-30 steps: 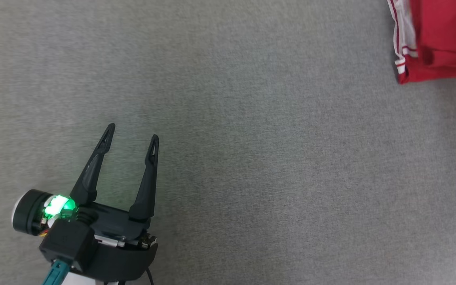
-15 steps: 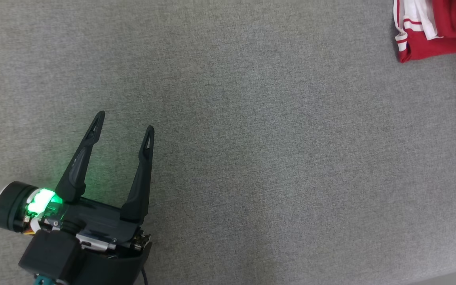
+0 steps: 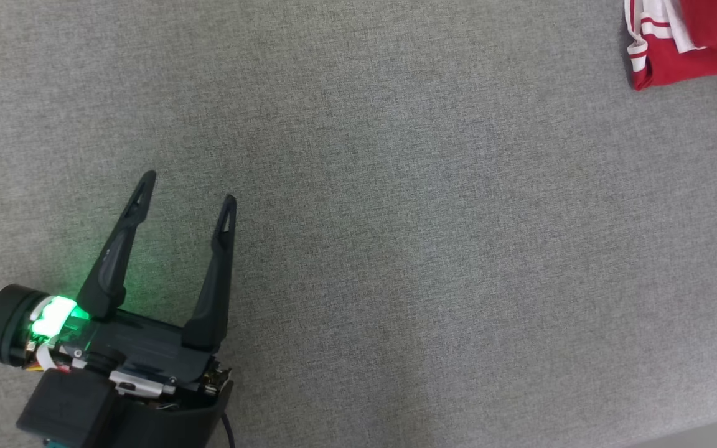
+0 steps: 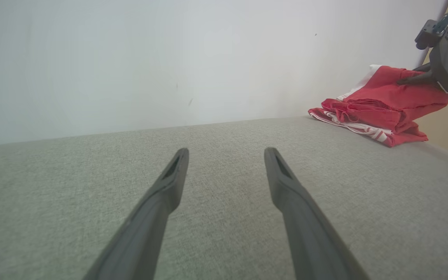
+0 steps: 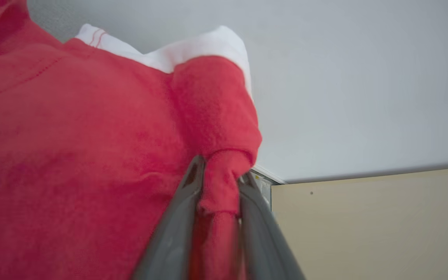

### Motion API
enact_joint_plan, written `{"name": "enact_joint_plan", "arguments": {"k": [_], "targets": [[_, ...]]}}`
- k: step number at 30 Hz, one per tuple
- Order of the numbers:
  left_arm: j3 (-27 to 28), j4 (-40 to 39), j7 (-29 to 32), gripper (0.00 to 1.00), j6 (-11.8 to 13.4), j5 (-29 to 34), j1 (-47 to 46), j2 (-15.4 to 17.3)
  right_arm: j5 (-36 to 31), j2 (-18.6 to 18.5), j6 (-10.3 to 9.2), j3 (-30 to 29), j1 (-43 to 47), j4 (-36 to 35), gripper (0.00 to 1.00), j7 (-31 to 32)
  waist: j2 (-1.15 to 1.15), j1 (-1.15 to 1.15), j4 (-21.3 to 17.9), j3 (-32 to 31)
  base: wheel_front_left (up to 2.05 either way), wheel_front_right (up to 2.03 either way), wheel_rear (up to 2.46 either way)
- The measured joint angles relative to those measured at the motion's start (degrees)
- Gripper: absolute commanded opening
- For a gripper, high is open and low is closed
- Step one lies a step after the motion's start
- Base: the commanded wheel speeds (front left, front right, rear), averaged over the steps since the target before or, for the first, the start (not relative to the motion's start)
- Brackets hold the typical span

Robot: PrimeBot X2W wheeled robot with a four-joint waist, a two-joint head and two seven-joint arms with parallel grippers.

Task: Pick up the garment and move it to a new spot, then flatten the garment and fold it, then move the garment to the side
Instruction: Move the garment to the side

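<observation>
Left tool [image 3: 188,188] at near left, over bare worktop [image 3: 396,249], fingers spread apart, pointing away from robot. Garment [image 4: 379,105] at far right corner of worktop, well apart from left tool. Garment's lower layers lie on worktop close to right edge; upper part slopes up to the right, off the surface. Right tool [image 5: 222,169] above and right of the heap, fold of garment between its fingers. Wall [image 4: 130,58] behind worktop, along its far edge. Panel [image 5: 364,225] to the right, beyond worktop edge.
</observation>
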Motion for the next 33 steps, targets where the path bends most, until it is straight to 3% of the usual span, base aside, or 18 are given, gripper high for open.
{"name": "enact_joint_plan", "arguments": {"k": [1, 16, 27, 33], "targets": [[0.2, 0.0, 0.0, 1.00, 0.0, 0.0, 0.0, 0.0, -0.3, 0.2, 0.00, 0.0, -0.2, 0.1, 1.00, -0.1, 0.00, 0.00, -0.1, 0.0, 0.00, 0.00, 0.00], [0.9, 1.7, 0.0, 1.00, 0.0, -0.1, 0.7, -1.7, -2.0, 2.0, 0.00, -2.3, -0.4, -0.1, 1.00, -0.6, 0.00, 0.00, -0.3, -2.4, 0.00, 0.00, 0.00], [5.5, 7.5, 0.0, 1.00, 0.0, -2.3, 3.1, -5.3, 0.1, 6.8, 0.00, -14.6, 5.8, 0.8, 1.00, -14.2, 0.00, 0.00, 1.7, -10.3, 0.00, 0.00, 0.00], [9.5, 11.9, 0.0, 1.00, 0.2, -3.7, 6.8, -6.8, -1.0, 12.8, 0.00, -19.7, 11.4, 0.2, 1.00, -21.3, -0.02, 0.00, 3.1, -15.6, 0.00, 0.00, 0.00]]}}
